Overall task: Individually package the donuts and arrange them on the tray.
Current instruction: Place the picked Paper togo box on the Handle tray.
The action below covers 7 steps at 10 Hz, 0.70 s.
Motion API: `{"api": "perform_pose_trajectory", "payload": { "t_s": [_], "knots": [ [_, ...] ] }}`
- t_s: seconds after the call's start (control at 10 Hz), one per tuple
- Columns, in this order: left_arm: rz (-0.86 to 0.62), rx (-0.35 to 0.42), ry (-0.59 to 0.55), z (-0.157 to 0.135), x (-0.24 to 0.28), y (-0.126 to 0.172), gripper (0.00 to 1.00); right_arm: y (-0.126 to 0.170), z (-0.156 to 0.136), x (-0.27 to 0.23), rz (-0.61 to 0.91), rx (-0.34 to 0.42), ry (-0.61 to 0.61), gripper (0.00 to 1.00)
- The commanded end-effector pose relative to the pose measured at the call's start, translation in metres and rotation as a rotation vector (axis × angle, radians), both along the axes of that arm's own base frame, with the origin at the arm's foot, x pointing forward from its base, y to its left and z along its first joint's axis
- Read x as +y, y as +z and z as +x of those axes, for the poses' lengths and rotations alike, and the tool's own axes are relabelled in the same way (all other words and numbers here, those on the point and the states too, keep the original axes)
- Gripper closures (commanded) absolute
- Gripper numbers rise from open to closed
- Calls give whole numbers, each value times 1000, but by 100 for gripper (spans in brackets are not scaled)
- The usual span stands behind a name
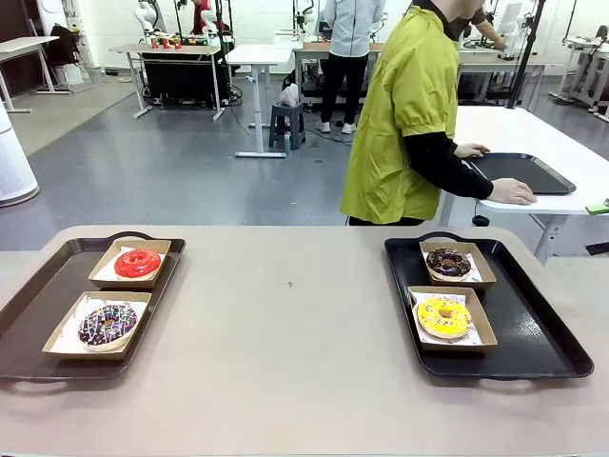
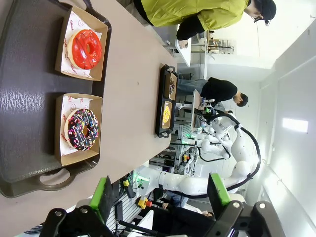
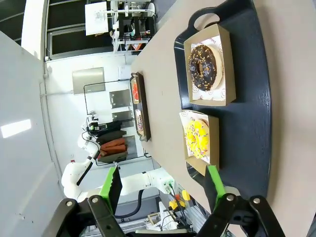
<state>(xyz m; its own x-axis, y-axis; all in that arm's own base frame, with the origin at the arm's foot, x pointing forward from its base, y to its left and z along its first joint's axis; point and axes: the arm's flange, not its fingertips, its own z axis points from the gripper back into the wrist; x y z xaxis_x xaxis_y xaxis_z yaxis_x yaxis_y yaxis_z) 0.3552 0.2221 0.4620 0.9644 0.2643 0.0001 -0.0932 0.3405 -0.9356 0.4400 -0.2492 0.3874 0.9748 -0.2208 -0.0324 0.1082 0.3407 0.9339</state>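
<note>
A: Where are the donuts?

B: All four boxed, one per open cardboard tray. Red donut point(image 1: 138, 263) at middle left of the front frame, with the purple donut point(image 1: 107, 325) just below it, toward lower left. Both on the left tray point(image 1: 29, 314) (dark brown, handled). Chocolate donut point(image 1: 448, 263) at middle right, the yellow donut point(image 1: 443, 317) right under it, both on the right tray point(image 1: 547, 333), which looks black.

A: Touching each other?

B: No. Separate boxes, set close, each lined with printed paper.

A: And the grippers?

B: Left gripper point(image 2: 160, 197) at the bottom edge of its wrist frame, green pads spread wide, nothing between them, well clear of the red and purple donuts at upper left. Right gripper point(image 3: 163, 190) likewise at the bottom of its frame, jaws apart and empty, yellow donut just beyond one finger.

A: Anything else?

B: Bare tan table point(image 1: 295, 343) between the trays. Person point(image 1: 409, 114) in a yellow-green top at upper right of the front frame (turned aside, hands on another table's tray).
</note>
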Motion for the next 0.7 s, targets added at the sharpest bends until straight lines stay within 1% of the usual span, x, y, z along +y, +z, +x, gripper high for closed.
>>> {"api": "perform_pose_trajectory", "payload": {
  "t_s": [0.0, 0.6],
  "knots": [
    [3, -3, -4, -3, 0, 2, 0, 2, -2, 1, -6, 19, 2, 12],
    [3, -3, -4, -3, 0, 2, 0, 2, -2, 1, -6, 19, 2, 12]
  ]
}}
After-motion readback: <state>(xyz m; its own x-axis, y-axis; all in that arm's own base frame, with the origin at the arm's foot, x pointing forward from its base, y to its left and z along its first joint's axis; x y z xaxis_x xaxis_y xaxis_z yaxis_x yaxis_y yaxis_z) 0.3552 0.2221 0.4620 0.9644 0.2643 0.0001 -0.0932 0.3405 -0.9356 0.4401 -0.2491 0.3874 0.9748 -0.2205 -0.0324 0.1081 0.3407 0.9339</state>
